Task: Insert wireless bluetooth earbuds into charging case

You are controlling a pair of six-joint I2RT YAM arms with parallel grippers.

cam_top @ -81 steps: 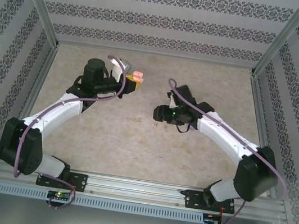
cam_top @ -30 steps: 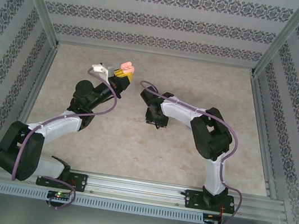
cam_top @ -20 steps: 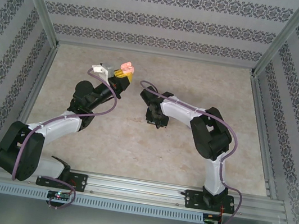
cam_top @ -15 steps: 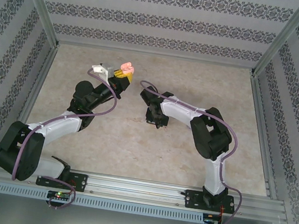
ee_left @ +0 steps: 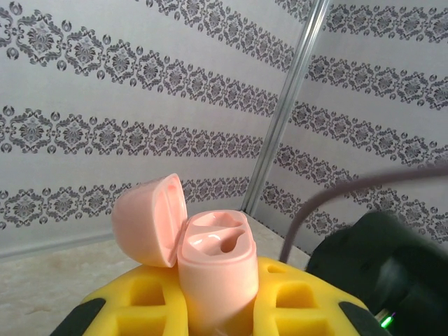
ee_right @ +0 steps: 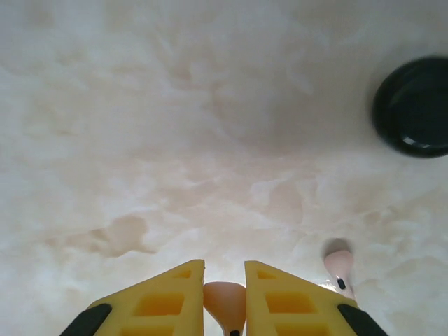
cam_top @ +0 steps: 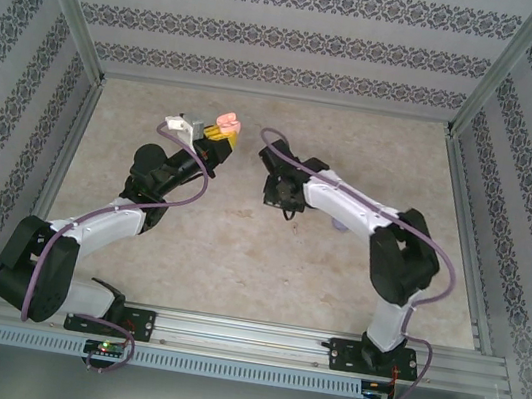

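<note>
Top external: left gripper (cam_top: 218, 131), raised left of right gripper (cam_top: 282, 194), clamps pink charging case (cam_top: 225, 120).
Left wrist: case lid (ee_left: 149, 220) hinged open.
Right wrist: right gripper pinches pale pink earbud (ee_right: 225, 301); second earbud (ee_right: 341, 268) on table (ee_right: 140, 140) just right of it; black case (ee_right: 414, 105) farther right.

Left arm (cam_top: 107, 215): rises forward from its base, elbow bent. The left pincer (cam_top: 220, 133) is held high and tilted upward, its yellow fingers (ee_left: 143, 304) clamped on an open pink case (ee_left: 213, 266). Right arm (cam_top: 365, 215): stretches leftward toward the middle. The right pincer (cam_top: 284, 194) points downward, its yellow fingers (ee_right: 280, 301) pinching a pink earbud (ee_right: 225, 301).
</note>
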